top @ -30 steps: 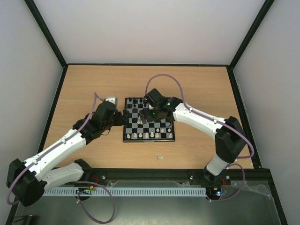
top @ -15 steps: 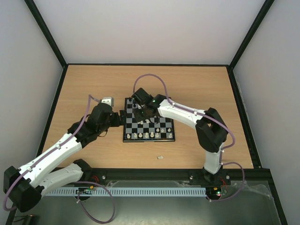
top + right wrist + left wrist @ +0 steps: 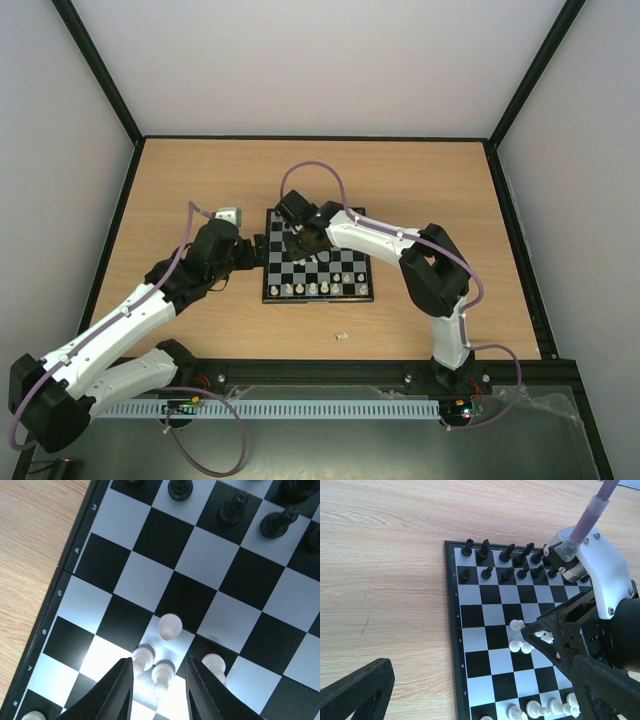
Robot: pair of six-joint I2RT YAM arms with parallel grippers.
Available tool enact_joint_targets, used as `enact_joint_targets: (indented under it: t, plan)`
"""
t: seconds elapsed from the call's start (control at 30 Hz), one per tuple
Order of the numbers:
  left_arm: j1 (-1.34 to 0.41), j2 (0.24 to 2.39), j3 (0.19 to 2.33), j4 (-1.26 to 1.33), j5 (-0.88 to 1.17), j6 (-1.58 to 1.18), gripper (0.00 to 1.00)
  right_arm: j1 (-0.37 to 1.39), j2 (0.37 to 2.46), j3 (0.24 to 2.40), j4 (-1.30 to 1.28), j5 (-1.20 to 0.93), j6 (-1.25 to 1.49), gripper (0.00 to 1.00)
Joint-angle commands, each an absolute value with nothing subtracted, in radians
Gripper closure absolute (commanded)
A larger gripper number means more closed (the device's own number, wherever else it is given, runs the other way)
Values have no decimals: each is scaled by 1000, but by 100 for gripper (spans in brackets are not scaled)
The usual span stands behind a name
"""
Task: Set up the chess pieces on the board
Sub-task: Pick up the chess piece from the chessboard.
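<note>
White shells over chunky black joints on both — the left arm [image 3: 112,334] left of the board [image 3: 318,299], the right arm [image 3: 375,238] to the board's right. A mauve hose [image 3: 594,511] loops along each. Green light [image 3: 318,212] glowing over the board's far edge, small screws [image 3: 596,536] in the white wrist housing [image 3: 600,567] — and black wedge-shaped fingers [image 3: 112,695].

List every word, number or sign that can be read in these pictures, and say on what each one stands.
"3": on the black border of the board, right wrist view.
"4": same border.
"5": same border.
"6": same border.
"7": same border.
"8": same border.
No words or brands are visible; in the top view everything is too small to read.
</note>
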State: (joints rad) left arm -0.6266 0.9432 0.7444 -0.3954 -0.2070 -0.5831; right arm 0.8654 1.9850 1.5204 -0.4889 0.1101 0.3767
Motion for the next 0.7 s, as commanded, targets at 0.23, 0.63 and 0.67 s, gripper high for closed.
enact_joint_targets:
  t: [0.23,0.63,0.67]
  plan:
    - [-615,943,724,-392,-201,-576,1,871,2055,1603,-536,114,357,74]
    - [-614,936,726,-398,-202,-576,1,871,2101,1640,-546,134,351,81]
    - [-614,935,726,-400,-202,-577,1,871,2103,1638,-547,137,351,81]
